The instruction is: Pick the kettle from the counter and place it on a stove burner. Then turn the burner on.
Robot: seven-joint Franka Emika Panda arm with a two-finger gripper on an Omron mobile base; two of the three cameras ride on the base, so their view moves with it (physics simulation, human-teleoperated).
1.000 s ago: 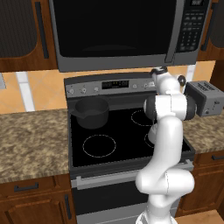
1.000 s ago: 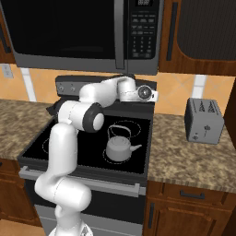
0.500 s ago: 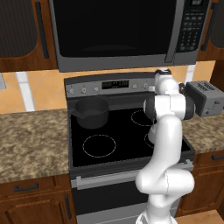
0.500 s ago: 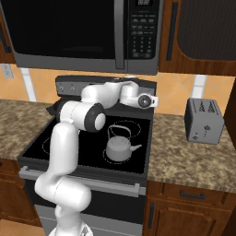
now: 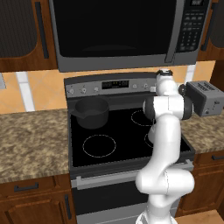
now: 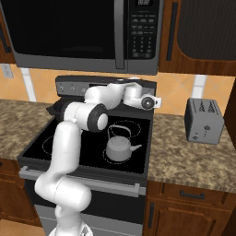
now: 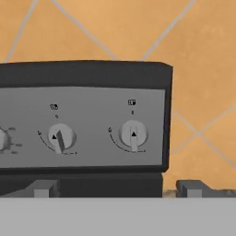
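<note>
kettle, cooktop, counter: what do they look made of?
Kettle: grey metal, matte to brushed, with soft highlights on its body. Cooktop: glossy black glass with thin white ring outlines. Counter: mottled brown and tan, granite-look, though it may be laminate.

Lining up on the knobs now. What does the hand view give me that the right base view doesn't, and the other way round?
Hand view: a close look at the right end of the stove's control panel. The left knob has its pointer tilted, the right knob has its pointer straight, and the tool is open in front of them.
Right base view: the kettle standing on the black cooktop, the toaster and the microwave.
Both: the control panel and the orange tiled wall.
</note>
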